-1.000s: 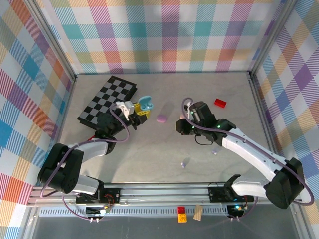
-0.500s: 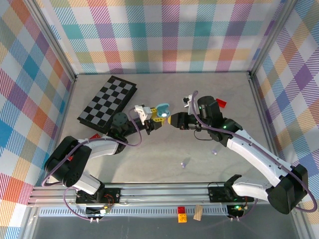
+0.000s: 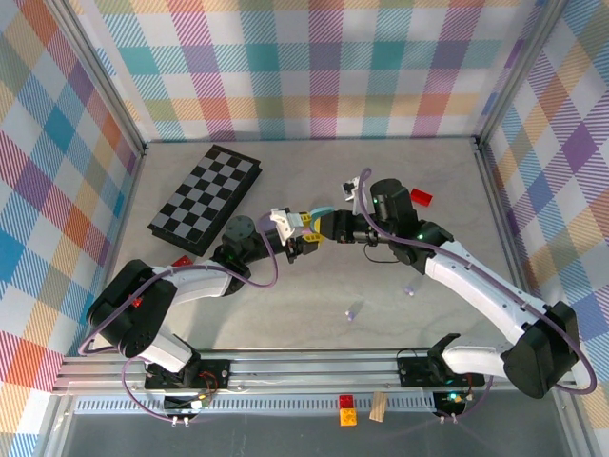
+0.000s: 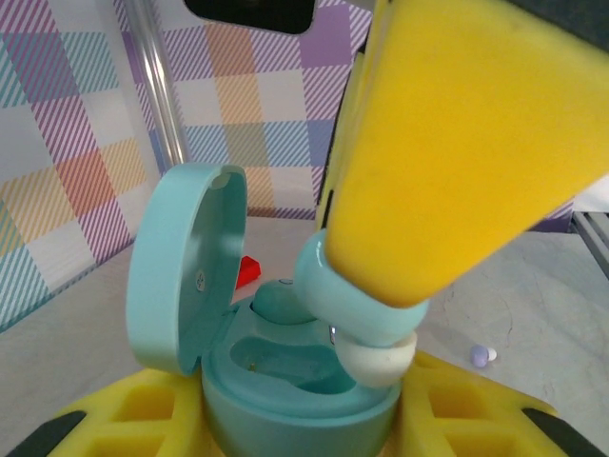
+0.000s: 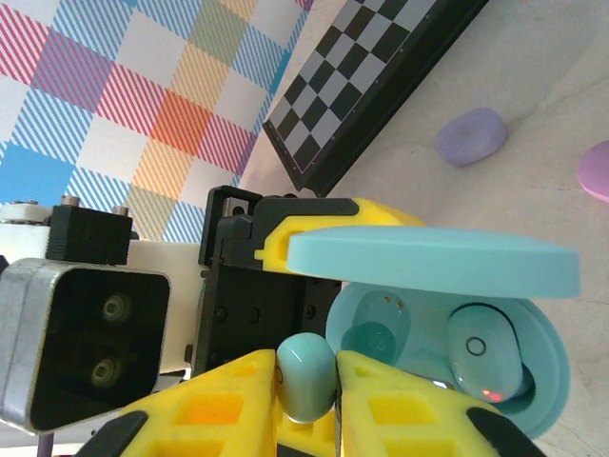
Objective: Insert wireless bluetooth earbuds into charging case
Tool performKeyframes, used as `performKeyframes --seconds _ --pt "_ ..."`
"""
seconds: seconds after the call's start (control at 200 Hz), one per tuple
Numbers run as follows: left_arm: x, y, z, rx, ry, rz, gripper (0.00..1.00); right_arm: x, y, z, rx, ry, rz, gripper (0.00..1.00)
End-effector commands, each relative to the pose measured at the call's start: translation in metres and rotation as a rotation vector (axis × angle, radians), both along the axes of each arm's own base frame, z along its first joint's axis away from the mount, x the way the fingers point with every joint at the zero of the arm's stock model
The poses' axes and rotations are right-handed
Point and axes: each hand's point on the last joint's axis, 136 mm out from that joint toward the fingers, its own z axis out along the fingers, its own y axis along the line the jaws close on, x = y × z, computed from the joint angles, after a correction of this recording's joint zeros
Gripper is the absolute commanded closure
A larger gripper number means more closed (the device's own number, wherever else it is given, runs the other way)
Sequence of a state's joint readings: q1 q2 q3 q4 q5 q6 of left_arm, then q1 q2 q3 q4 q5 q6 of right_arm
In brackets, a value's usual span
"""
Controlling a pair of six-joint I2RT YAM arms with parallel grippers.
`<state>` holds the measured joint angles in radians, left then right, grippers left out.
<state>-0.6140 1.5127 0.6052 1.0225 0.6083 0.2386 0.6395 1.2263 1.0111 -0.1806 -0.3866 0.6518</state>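
Observation:
My left gripper (image 3: 306, 231) is shut on a teal charging case (image 4: 285, 381), held above the table centre with its lid (image 4: 181, 267) hinged open. One teal earbud (image 5: 485, 357) sits in the case's far slot. The other slot (image 5: 376, 328) is bare. My right gripper (image 5: 306, 381) is shut on a second teal earbud (image 4: 366, 305), pinched between its yellow fingers (image 4: 466, 143). That earbud's white tip (image 4: 376, 360) is at the case's rim, over the bare slot. In the top view both grippers meet nose to nose, the right gripper (image 3: 328, 227) coming from the right.
A folded chessboard (image 3: 205, 195) lies at the back left and a red block (image 3: 421, 197) at the back right. Two small lavender earbuds (image 3: 353, 310) (image 3: 411, 288) lie on the table in front. A lavender pebble-shaped case (image 5: 471, 136) rests near the chessboard.
My left gripper carried the open case rightward to the table centre. My right gripper swung left with the earbud, and its tip now reaches the case's mouth.

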Motion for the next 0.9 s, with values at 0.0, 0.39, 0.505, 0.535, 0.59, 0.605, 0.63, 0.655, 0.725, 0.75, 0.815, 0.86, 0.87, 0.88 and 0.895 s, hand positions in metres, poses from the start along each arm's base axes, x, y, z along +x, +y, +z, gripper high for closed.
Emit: performKeyframes --seconds 0.0,0.39,0.505,0.535,0.59,0.605,0.63,0.655,0.725,0.75,0.815,0.86,0.87,0.88,0.895 --pt "-0.005 -0.004 0.018 -0.012 -0.079 -0.020 0.65 0.008 0.002 0.017 0.036 -0.035 -0.013 0.81" --pt "-0.007 -0.004 0.024 -0.029 -0.093 -0.024 0.65 0.015 -0.001 0.001 -0.009 -0.010 -0.039 0.81" --pt "-0.007 -0.004 0.024 -0.030 -0.093 -0.027 0.65 0.016 -0.001 -0.003 -0.018 -0.002 -0.044 0.81" --pt "-0.007 -0.004 0.024 -0.032 -0.093 -0.028 0.65 0.016 -0.001 -0.004 -0.020 -0.002 -0.047 0.81" --pt "-0.007 -0.004 0.025 -0.034 -0.092 -0.029 0.65 0.017 -0.002 -0.005 -0.022 0.000 -0.054 0.81" --pt "-0.007 -0.004 0.025 -0.035 -0.093 -0.029 0.65 0.017 -0.003 -0.005 -0.022 -0.001 -0.056 0.81" --pt "-0.007 -0.004 0.026 -0.036 -0.095 -0.029 0.65 0.017 -0.003 -0.006 -0.024 0.004 -0.057 0.81" --pt "-0.007 -0.004 0.026 -0.037 -0.095 -0.028 0.65 0.018 -0.003 -0.006 -0.024 0.003 -0.057 0.81" --pt "-0.007 -0.004 0.028 -0.040 -0.095 -0.027 0.65 0.017 -0.002 -0.008 -0.027 0.015 -0.054 0.80" --pt "-0.007 -0.004 0.029 -0.042 -0.097 -0.028 0.65 0.017 -0.002 -0.009 -0.029 0.018 -0.055 0.80" --pt "-0.007 -0.004 0.030 -0.044 -0.096 -0.028 0.65 0.017 -0.002 -0.008 -0.030 0.019 -0.057 0.78" --pt "-0.007 -0.004 0.030 -0.045 -0.097 -0.027 0.65 0.017 -0.004 -0.009 -0.034 0.020 -0.062 0.75" --pt "-0.007 -0.004 0.030 -0.046 -0.096 -0.027 0.65 0.017 -0.004 -0.008 -0.034 0.018 -0.063 0.75" --pt "-0.007 -0.004 0.030 -0.045 -0.096 -0.027 0.65 0.017 -0.004 -0.008 -0.035 0.016 -0.064 0.75" --pt "-0.007 -0.004 0.030 -0.046 -0.095 -0.027 0.65 0.017 -0.004 -0.008 -0.036 0.018 -0.066 0.74"
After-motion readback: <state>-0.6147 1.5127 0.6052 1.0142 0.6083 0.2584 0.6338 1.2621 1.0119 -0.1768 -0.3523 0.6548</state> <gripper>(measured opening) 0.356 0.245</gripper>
